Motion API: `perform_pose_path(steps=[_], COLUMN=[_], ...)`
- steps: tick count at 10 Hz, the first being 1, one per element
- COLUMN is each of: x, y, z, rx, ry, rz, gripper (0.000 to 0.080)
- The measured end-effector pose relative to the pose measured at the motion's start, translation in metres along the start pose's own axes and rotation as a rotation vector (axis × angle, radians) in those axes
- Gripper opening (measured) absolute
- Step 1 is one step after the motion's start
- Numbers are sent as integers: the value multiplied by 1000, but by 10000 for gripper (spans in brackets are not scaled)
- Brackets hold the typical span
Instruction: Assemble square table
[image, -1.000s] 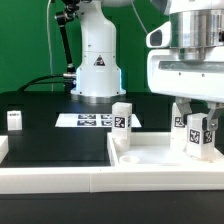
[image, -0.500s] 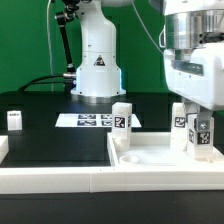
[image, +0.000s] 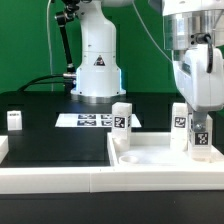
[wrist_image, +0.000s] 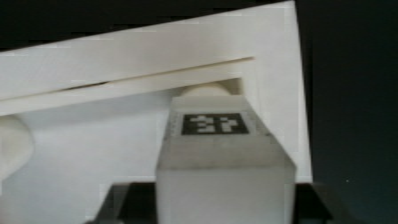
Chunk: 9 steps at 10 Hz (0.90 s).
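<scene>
The tabletop lies on the desk at the exterior view's right, the right leg at its right end, the marker board behind its left end.

White tagged leg (upright) between jaws, on tray top.

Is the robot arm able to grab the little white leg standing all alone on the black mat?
Probably not now: its fingers are shut on another leg at the tabletop. The way across the black mat to the lone leg looks free, so after letting go it likely could.
</scene>
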<state>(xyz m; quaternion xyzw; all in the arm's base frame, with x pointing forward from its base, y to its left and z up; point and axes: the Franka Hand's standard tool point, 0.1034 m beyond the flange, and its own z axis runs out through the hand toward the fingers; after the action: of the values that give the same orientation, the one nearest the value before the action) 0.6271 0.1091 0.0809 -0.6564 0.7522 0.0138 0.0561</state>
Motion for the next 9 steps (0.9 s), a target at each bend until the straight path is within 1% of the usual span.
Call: perform_pose_path(steps=[1, 2, 3, 4, 5, 6, 9], x=[-1, -3, -5, -7, -7, -7, -6], y=[0, 0, 1, 1, 1, 0, 0], z=[0, 0, 1, 1, 1, 1, 1], rx=[1, 1, 1, -1, 2, 6, 6], ry=[0, 0, -1, -1, -1, -1, 0], rz=[-35, -87, -174, -278, -339, -420, -613], gripper=[290, 458, 586, 586, 638, 638, 649])
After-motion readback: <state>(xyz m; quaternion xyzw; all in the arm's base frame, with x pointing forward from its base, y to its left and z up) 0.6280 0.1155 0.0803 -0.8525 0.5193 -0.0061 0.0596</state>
